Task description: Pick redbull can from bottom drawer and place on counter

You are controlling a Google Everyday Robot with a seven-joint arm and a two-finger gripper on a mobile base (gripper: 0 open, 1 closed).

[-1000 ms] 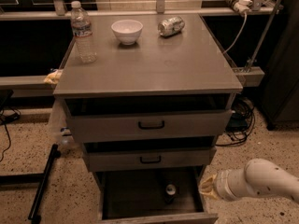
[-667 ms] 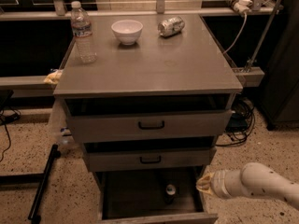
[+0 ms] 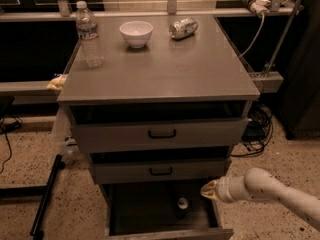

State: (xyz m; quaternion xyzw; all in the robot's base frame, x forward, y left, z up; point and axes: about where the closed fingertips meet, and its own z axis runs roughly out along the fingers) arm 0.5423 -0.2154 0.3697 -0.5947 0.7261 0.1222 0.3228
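Note:
The bottom drawer (image 3: pixel 165 232) is pulled open and shows a dark interior. The redbull can (image 3: pixel 182 204) stands upright inside it, right of the middle, with its silver top showing. My gripper (image 3: pixel 207 190) comes in from the lower right on a white arm and hovers at the drawer's right edge, just right of and slightly above the can, apart from it. The grey metal counter (image 3: pixel 165 71) is the cabinet's top, above the drawers.
On the counter stand a clear water bottle (image 3: pixel 89 34) at the far left, a white bowl (image 3: pixel 136 33) and a plain silvery can (image 3: pixel 183 28) lying on its side. Two shallower drawers with black handles (image 3: pixel 161 133) sit above. Cables (image 3: pixel 257 129) hang at the right.
My arm and gripper have moved left, from beside the cabinet to the right edge of the open bottom drawer, closer to the can. Nothing else has moved.

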